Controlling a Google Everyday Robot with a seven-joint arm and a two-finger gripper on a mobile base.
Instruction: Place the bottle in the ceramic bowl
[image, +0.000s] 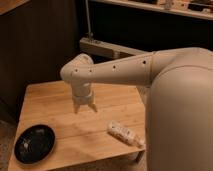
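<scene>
The bottle (124, 133) is small, pale and whitish with a patterned label. It lies on its side near the front right of the wooden table (60, 100). The ceramic bowl (34, 143) is round, shallow and glossy black, and sits at the table's front left corner with nothing in it. My gripper (84, 107) hangs from the white arm (120, 70) over the middle of the table. It points down, up and left of the bottle and up and right of the bowl. It holds nothing.
The arm's large white body (182, 115) fills the right side and hides the table's right edge. A dark wall stands behind the table. A light shelf (150, 7) runs along the top right.
</scene>
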